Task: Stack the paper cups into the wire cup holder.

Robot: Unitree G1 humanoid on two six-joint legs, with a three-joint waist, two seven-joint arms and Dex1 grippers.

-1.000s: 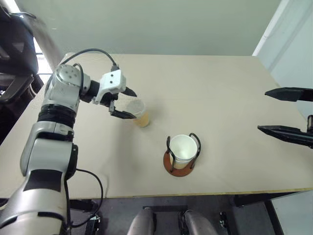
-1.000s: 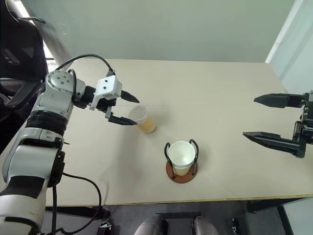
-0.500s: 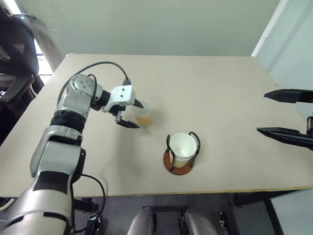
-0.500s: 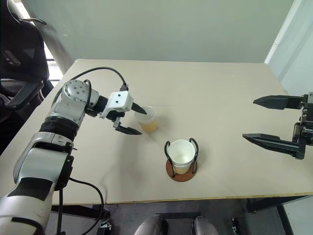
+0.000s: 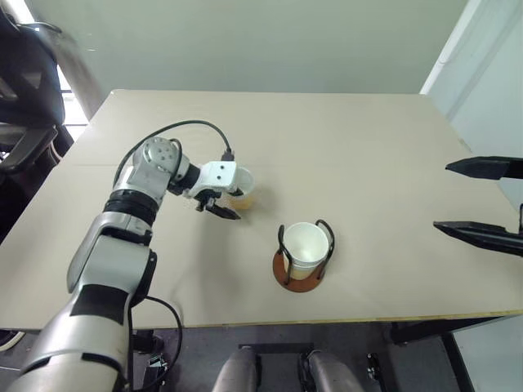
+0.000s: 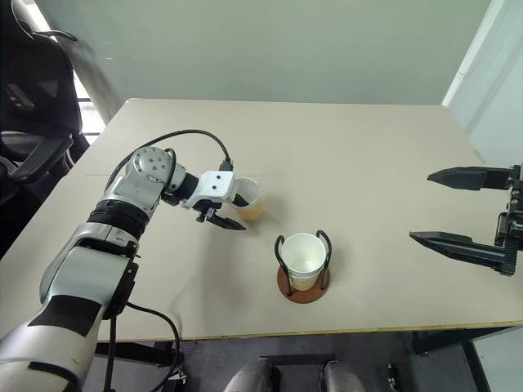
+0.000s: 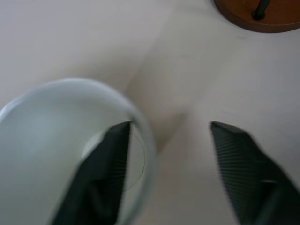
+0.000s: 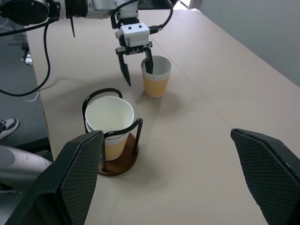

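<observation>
Right wrist view: left gripper (image 8: 138,70) has one finger (image 8: 148,63) inside the loose paper cup (image 8: 156,79), one outside, jaws apart. Right gripper (image 6: 462,214) spread wide.

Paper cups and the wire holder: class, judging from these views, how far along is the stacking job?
Done: cups sit in the wire cup holder; how many are nested there is unclear. In hand: the left gripper straddles the loose paper cup's rim, one finger inside, not yet clamped. Left: grip it, carry it over and drop it into the holder. The right gripper waits open.
</observation>
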